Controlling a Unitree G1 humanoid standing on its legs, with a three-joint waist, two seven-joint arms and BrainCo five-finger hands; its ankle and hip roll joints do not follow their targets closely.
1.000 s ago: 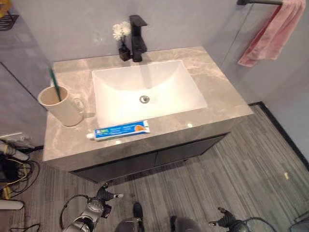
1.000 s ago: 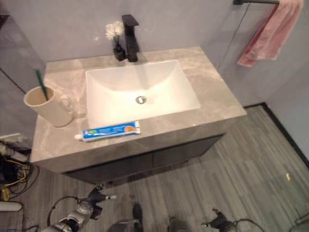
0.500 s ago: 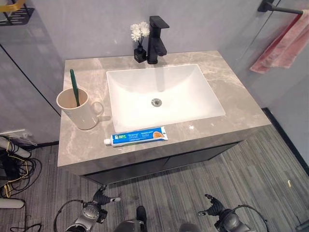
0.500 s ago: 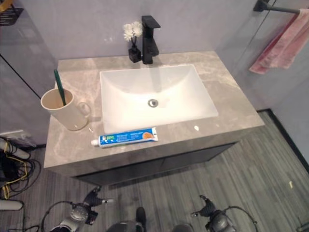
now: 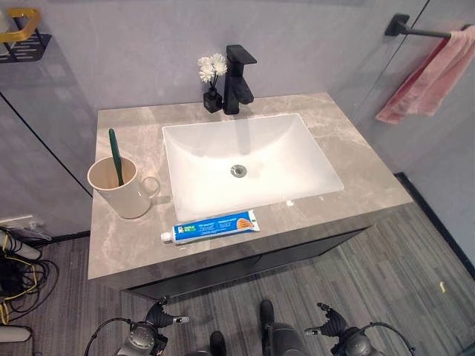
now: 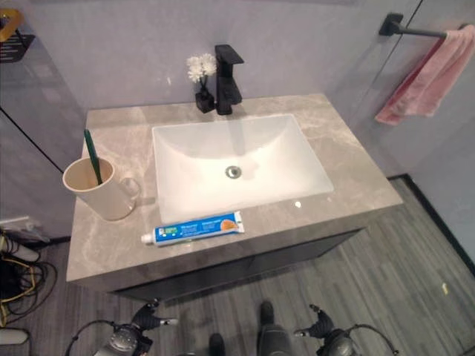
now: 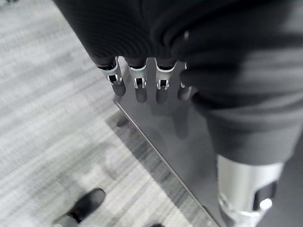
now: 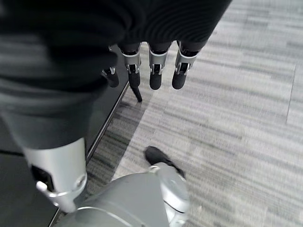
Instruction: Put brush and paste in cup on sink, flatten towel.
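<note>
A cream cup stands on the left of the grey stone counter, with a green toothbrush upright in it. A blue toothpaste tube lies flat on the counter's front strip, before the white basin. A pink towel hangs bunched from a black bar on the right wall. My left hand and right hand hang low in front of the cabinet, well below the counter. Straight fingers of the left and straight fingers of the right hold nothing.
A black tap and a small vase of white flowers stand behind the basin. A dark cabinet front runs under the counter. A wire shelf hangs at the upper left. Loose cables lie on the floor at left.
The camera has shifted, so the whole counter sits differently in the picture. Cup, brush, tube and towel keep their places. Both hands stay low and open.
</note>
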